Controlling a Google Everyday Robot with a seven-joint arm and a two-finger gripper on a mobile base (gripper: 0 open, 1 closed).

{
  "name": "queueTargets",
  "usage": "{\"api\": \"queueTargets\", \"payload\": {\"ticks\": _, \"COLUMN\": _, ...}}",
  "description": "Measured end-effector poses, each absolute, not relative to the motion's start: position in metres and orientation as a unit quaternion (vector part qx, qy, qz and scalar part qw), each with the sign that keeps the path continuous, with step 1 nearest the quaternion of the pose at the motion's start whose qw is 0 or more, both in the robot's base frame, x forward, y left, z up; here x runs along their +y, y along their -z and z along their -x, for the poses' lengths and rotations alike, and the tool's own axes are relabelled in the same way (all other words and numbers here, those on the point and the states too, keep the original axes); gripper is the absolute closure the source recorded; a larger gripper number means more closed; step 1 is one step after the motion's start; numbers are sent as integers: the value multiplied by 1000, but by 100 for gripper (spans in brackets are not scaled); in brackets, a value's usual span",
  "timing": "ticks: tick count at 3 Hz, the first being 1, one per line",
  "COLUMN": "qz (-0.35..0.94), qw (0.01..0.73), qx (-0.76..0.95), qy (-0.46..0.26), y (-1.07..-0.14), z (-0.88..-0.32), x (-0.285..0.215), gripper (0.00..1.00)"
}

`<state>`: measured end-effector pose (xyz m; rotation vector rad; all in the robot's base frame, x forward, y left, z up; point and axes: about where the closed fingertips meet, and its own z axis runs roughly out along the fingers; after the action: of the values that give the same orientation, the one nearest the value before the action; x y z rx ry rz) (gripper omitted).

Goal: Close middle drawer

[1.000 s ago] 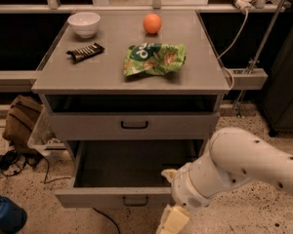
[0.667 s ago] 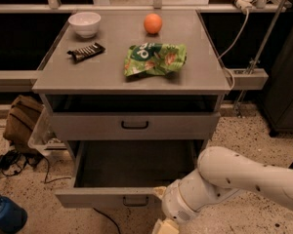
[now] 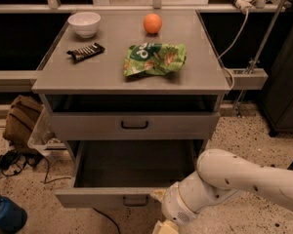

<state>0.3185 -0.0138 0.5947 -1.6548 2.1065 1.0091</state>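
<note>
The middle drawer [image 3: 107, 197] is pulled far out of the grey cabinet and shows a dark grey inside. Its low flat front faces me, with a small dark handle [image 3: 135, 202] at its centre. Above it is the taller top drawer [image 3: 135, 126], which stands slightly out from the cabinet. My white arm [image 3: 234, 179] reaches in from the lower right. My gripper [image 3: 162, 226] is at the bottom edge of the view, just in front of the right part of the middle drawer's front and partly cut off.
On the cabinet top [image 3: 107, 74] are a white bowl [image 3: 84, 23], an orange [image 3: 152, 23], a green chip bag [image 3: 154, 59] and a dark snack bar [image 3: 85, 51]. A brown bag [image 3: 22, 118], cables [image 3: 14, 162] and a blue object [image 3: 5, 217] lie on the floor at left.
My arm has moved left and lower, so the gripper is now closer to the middle drawer's front. The drawer has not visibly moved.
</note>
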Motion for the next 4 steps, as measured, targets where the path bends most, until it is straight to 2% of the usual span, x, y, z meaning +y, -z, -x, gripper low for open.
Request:
{"api": "queueTargets", "payload": {"ticks": 2, "qz": 561, "qw": 162, "qx": 717, "qy": -380, "y": -506, "z": -329, "x": -11, "gripper": 0}}
{"api": "queueTargets", "payload": {"ticks": 4, "qz": 555, "qw": 154, "qx": 718, "qy": -392, "y": -484, "z": -326, "x": -6, "gripper": 0}}
